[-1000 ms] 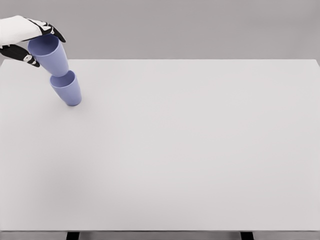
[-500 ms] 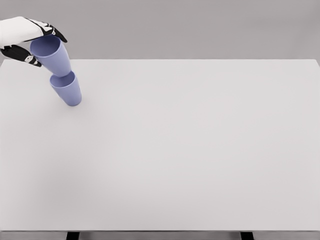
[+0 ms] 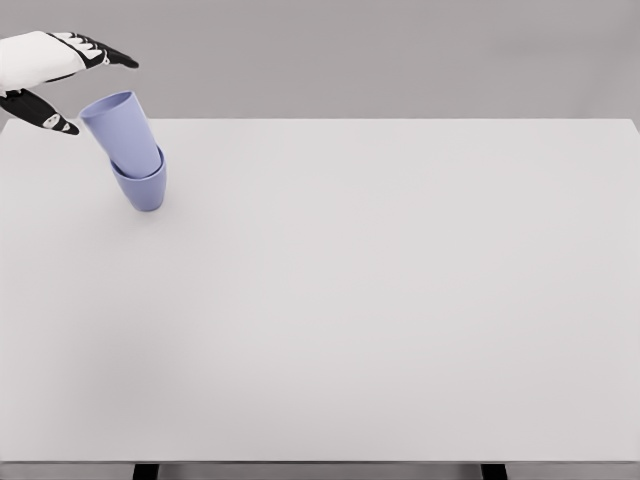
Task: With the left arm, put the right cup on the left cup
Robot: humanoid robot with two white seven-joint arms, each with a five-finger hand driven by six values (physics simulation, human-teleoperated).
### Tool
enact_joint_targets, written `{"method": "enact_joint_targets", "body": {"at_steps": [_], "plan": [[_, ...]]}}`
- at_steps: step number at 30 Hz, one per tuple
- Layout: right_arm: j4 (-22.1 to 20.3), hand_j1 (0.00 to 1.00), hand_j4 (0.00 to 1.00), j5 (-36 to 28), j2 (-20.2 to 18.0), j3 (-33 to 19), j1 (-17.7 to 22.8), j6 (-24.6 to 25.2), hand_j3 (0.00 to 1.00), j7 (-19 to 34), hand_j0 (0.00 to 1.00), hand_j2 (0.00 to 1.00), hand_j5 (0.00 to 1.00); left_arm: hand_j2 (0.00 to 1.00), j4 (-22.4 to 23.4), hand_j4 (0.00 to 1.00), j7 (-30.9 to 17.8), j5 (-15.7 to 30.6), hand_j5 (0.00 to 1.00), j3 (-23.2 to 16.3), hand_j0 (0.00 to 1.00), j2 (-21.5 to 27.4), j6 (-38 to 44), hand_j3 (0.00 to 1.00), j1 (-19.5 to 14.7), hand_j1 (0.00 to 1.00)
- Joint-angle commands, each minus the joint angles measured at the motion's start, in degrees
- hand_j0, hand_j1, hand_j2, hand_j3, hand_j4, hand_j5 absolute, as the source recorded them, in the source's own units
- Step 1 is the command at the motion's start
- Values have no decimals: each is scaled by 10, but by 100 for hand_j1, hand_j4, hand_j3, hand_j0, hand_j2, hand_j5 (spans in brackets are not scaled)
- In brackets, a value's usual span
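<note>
Let go! Left robot hand spread wide, upper cup dropped into lower cup on worktop; stacked, probably done.

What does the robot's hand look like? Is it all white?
Not all white. The left robot hand has a smooth, rounded white shell over its back, while the slim, pointed fingers are black with small white patches near the joints. No cables or writing show on it. The right arm is outside the picture, so its look cannot be told.
</note>
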Motion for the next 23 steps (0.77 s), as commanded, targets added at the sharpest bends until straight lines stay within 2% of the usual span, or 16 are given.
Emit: {"method": "enact_joint_targets", "body": {"at_steps": [1, 9, 13, 16, 18, 19, 22, 23], "plan": [[0, 100, 100, 1, 0, 0, 1, -1, 100, 0, 100, 100, 100, 100, 1, 100, 0, 4, 100, 1, 100, 0, 1, 100, 0, 100], [0, 100, 100, 1, 0, 0, 1, -1, 100, 0, 100, 100, 100, 100, -6, 100, 1, 12, 100, 9, 100, 1, 1, 100, -3, 100], [0, 100, 100, 1, 0, 0, 1, -1, 100, 0, 100, 100, 100, 100, -96, 100, 0, 57, 100, 9, 100, 38, 1, 100, -4, 100], [0, 100, 100, 1, 0, 0, 1, -1, 100, 0, 100, 100, 100, 100, -254, 100, -5, 74, 100, 11, 100, 106, 1, 100, -1, 100], [0, 100, 100, 1, 0, 0, 1, -1, 100, 0, 100, 100, 100, 100, -342, 100, -7, 74, 100, 12, 100, 145, 1, 100, 3, 100], [0, 100, 100, 1, 0, 0, 0, -1, 100, 0, 100, 100, 100, 100, -372, 100, -8, 73, 100, 14, 100, 147, 1, 100, 30, 100], [0, 100, 100, 1, 0, 0, 1, -1, 100, 0, 100, 100, 100, 100, -378, 100, -22, 71, 100, 45, 100, 136, 1, 100, 105, 100], [0, 100, 100, 1, 0, 0, 1, -1, 100, 0, 100, 100, 100, 100, -378, 100, -22, 71, 100, 50, 100, 133, 1, 100, 116, 100]]}}
